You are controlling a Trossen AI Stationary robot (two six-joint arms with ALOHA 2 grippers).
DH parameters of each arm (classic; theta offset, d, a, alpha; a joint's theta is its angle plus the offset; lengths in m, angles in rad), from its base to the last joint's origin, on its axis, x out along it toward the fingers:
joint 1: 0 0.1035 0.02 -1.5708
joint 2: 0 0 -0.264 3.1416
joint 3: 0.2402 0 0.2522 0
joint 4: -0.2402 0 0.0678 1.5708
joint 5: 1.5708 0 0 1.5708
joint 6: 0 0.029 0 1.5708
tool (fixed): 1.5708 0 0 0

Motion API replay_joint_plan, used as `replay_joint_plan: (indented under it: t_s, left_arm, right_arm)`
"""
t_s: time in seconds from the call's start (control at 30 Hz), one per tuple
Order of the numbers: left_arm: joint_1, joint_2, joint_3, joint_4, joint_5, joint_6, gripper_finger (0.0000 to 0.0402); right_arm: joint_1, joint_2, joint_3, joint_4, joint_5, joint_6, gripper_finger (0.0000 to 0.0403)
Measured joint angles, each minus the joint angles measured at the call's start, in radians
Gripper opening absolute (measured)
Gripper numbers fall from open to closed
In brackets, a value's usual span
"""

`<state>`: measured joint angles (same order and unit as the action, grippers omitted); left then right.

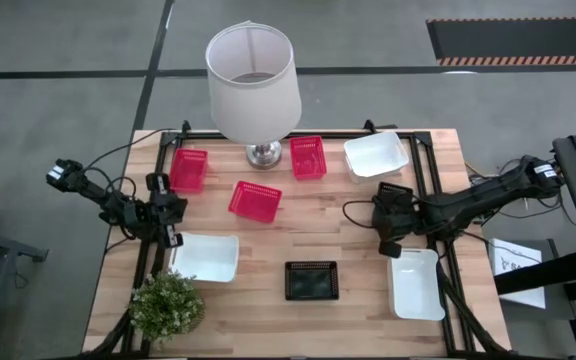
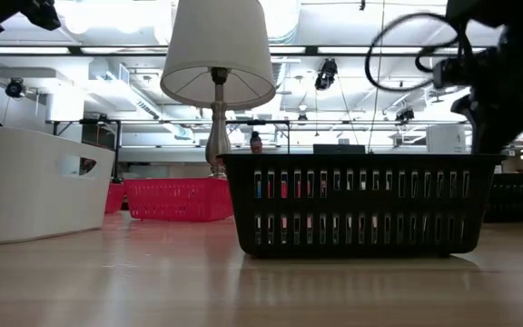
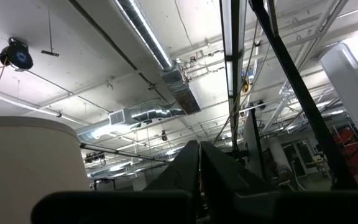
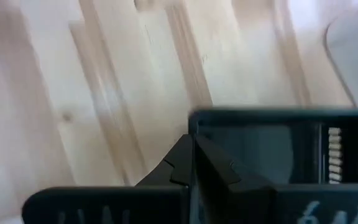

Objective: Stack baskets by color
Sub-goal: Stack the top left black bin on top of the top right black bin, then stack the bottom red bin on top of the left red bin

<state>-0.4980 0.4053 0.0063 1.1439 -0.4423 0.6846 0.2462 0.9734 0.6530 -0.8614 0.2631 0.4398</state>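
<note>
On the right side of the surface, standing on the wood, a second black basket [image 4: 260,134] appears below the right gripper [image 4: 191,146], whose fingers are pressed together on nothing. Ahead of it, at the front middle of the surface, the lone black basket [image 1: 311,280] stands upright; whether it is 1 basket or a nested pair cannot be told.

3 red baskets [image 1: 255,200] lie apart toward the back left, 1 of them tilted and none stacked. 3 white baskets [image 1: 415,283] are also scattered: front right, front left and back right. The lamp [image 1: 253,75] stands at the back middle and the small plant [image 1: 167,305] at the front left corner.

The left gripper [image 3: 199,149] waits at the left edge near the front-left white basket, pointing up at the ceiling, fingers together on nothing.

The step in hand looks like picking up the second black basket to carry it to its black partner. To do it well:
- Keep it level, since a 1-wall pinch lets it swing.
- Bring it squarely over the standing basket with the long sides matched.
- Lower it until the walls nest before letting go.
- Pass clear of the front-right white basket without clipping its rim.
</note>
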Motion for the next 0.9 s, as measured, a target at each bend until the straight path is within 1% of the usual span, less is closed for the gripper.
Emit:
replay_joint_plan:
  t_s: [0.13, 0.23, 0.3, 0.43, 0.57, 0.67, 0.77, 0.9]
  left_arm:
    - [0.000, 0.007, 0.000, 0.000, 0.000, -0.029, 0.0000]
    - [0.000, 0.019, 0.000, 0.003, 0.000, -0.051, 0.0000]
    - [0.000, 0.036, 0.000, 0.000, 0.001, -0.053, 0.0000]
    - [0.000, 0.077, 0.000, 0.026, 0.008, -0.078, 0.0000]
    - [0.001, 0.137, 0.008, 0.085, 0.042, -0.080, 0.0000]
    - [0.001, 0.187, 0.047, 0.090, 0.045, -0.079, 0.0000]
    - [0.001, 0.237, 0.086, 0.122, 0.046, -0.076, 0.0000]
    - [0.007, 0.334, 0.155, 0.140, 0.038, -0.076, 0.0000]
  right_arm:
    - [0.000, -0.011, 0.055, 0.007, 0.039, -0.013, 0.0009]
    - [0.000, -0.011, 0.080, 0.052, 0.086, -0.035, 0.0009]
    - [0.000, -0.011, 0.072, 0.161, 0.126, -0.088, 0.0009]
    - [0.000, -0.008, -0.006, 0.511, 0.129, -0.322, 0.0009]
    - [-0.016, -0.009, -0.115, 0.893, 0.075, -0.590, 0.0009]
    - [-0.056, -0.010, -0.183, 1.103, 0.013, -0.724, 0.0009]
    - [-0.112, -0.010, -0.218, 1.206, -0.042, -0.799, 0.0009]
    - [-0.191, -0.020, -0.224, 1.239, -0.130, -0.848, 0.0009]
